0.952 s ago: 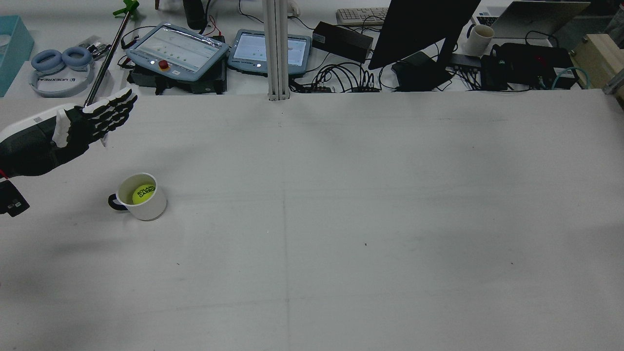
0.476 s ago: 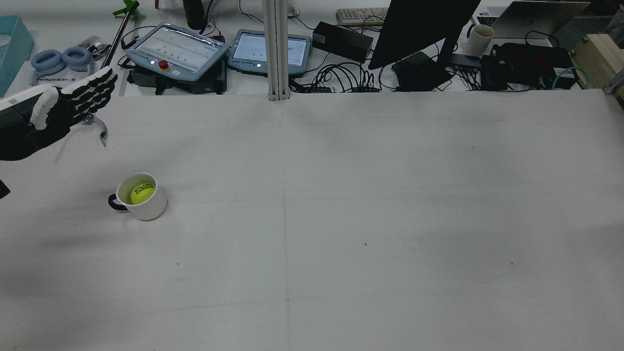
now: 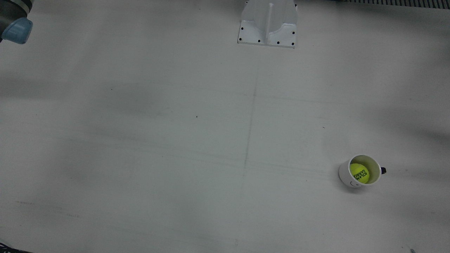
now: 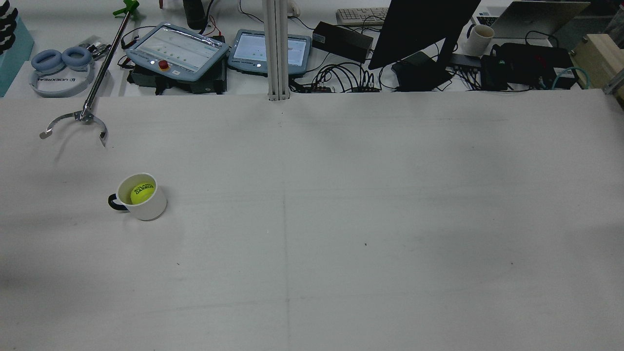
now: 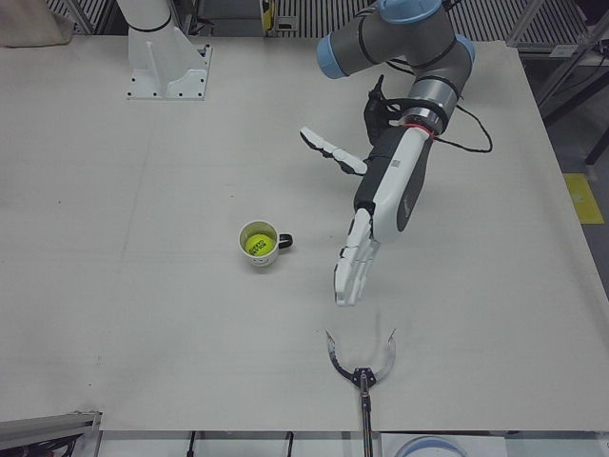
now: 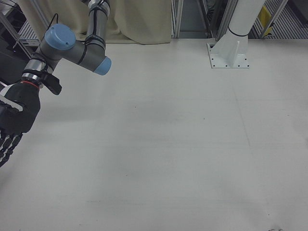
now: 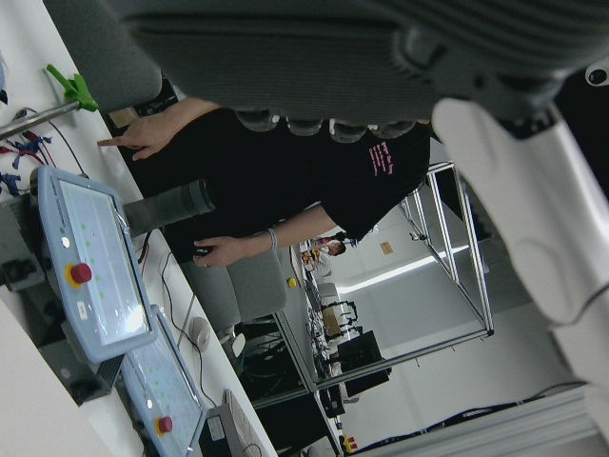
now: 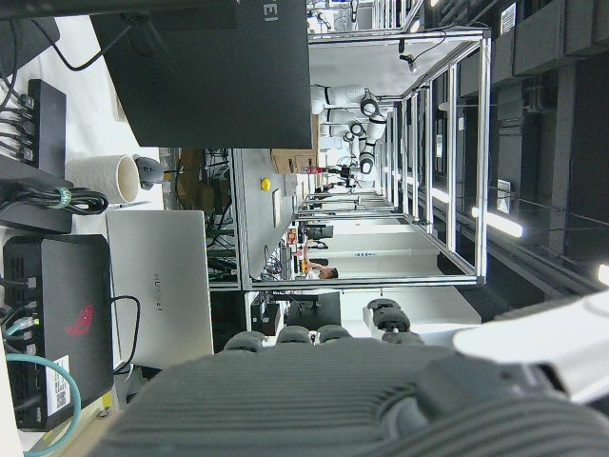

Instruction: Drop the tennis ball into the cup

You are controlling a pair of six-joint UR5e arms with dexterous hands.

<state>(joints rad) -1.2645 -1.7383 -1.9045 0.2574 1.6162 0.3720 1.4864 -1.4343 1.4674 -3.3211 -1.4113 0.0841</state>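
Note:
The yellow tennis ball (image 4: 143,193) lies inside the white cup (image 4: 147,208), which stands upright on the left part of the table with its dark handle to the view's left. The front view shows the ball (image 3: 359,173) in the cup (image 3: 343,174) from above, and the left-front view shows the ball (image 5: 258,245) in the cup (image 5: 257,259) too. My left hand (image 5: 360,252) hangs open above the table beside the cup, fingers straight and holding nothing. Only its dark edge (image 4: 5,23) shows at the rear view's top left. My right hand (image 6: 12,125) is open and far from the cup.
A metal reacher tool with an open claw (image 4: 73,124) lies near the table's far left edge, close under the left hand (image 5: 360,357). Teach pendants (image 4: 178,48), cables and a monitor (image 4: 424,29) sit beyond the far edge. A white pedestal (image 3: 268,24) stands at the table's edge.
My left hand has drawn away from the cup, up and to the rear view's left, until almost out of that view. Ball and cup have not moved.

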